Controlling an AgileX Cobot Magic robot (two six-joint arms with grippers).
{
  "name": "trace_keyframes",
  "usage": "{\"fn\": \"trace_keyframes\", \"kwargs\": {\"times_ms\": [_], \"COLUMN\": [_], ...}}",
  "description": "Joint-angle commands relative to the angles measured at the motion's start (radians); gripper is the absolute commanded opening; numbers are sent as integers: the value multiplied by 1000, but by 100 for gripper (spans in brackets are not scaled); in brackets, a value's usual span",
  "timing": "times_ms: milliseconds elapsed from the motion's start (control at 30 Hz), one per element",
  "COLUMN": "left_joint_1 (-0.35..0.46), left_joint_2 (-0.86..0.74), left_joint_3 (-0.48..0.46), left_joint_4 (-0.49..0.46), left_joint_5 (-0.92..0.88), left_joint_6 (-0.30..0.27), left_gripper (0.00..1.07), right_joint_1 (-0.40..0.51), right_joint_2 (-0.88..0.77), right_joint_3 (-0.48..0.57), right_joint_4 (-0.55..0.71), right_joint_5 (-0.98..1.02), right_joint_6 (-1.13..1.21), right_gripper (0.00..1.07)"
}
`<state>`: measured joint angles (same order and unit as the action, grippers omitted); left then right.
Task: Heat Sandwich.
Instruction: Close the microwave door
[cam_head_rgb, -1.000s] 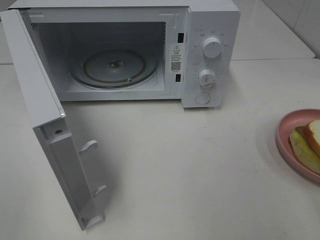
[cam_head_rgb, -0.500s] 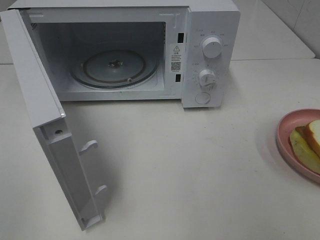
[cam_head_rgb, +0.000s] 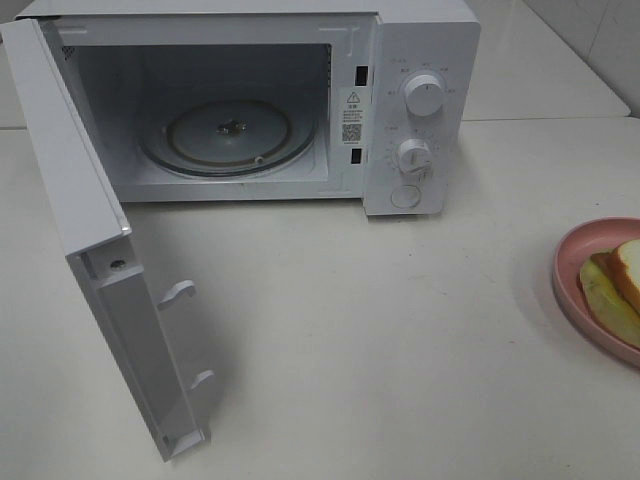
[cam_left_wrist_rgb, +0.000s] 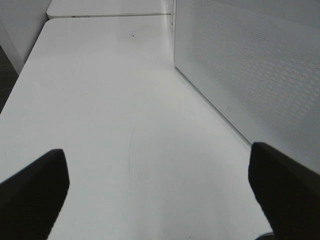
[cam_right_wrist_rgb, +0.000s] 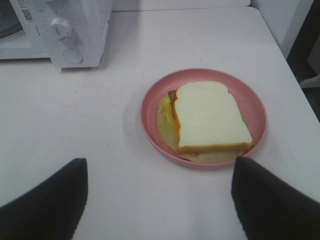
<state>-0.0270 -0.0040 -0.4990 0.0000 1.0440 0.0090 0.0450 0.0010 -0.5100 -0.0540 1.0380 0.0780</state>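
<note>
The sandwich (cam_right_wrist_rgb: 210, 117), white bread over reddish filling and pale lettuce, lies on a round pink plate (cam_right_wrist_rgb: 150, 107). In the high view the plate (cam_head_rgb: 575, 250) and sandwich (cam_head_rgb: 615, 290) sit at the right edge, partly cut off. The white microwave (cam_head_rgb: 420, 60) stands at the back with its door (cam_head_rgb: 110, 300) swung wide open and its glass turntable (cam_head_rgb: 230, 135) bare. My right gripper (cam_right_wrist_rgb: 157, 200) is open above the table, just short of the plate. My left gripper (cam_left_wrist_rgb: 157, 187) is open and empty over bare table beside the door's outer face (cam_left_wrist_rgb: 250, 65).
The microwave's two knobs (cam_head_rgb: 424, 95) and round button (cam_head_rgb: 406, 196) face front. The open door juts toward the table's front left. A second table (cam_head_rgb: 540, 60) abuts behind. A tiled wall is at the far right.
</note>
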Motion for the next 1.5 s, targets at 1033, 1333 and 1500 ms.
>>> {"fn": "trace_keyframes", "kwargs": {"times_ms": [1033,1333,1500], "left_joint_1": [4,4,4], "left_joint_2": [-21,-21,-21], "left_joint_3": [4,4,4], "left_joint_4": [-5,-5,-5], "left_joint_5": [-8,-8,-8], "left_joint_6": [1,1,1], "left_gripper": [92,92,92], "right_joint_1": [-13,-13,-13], "right_joint_2": [-32,-32,-32], "right_joint_3": [4,4,4], "right_joint_4": [5,5,5], "right_joint_5": [-1,-1,-1], "right_joint_6": [-2,-2,-2], "right_gripper": [75,75,75]}}
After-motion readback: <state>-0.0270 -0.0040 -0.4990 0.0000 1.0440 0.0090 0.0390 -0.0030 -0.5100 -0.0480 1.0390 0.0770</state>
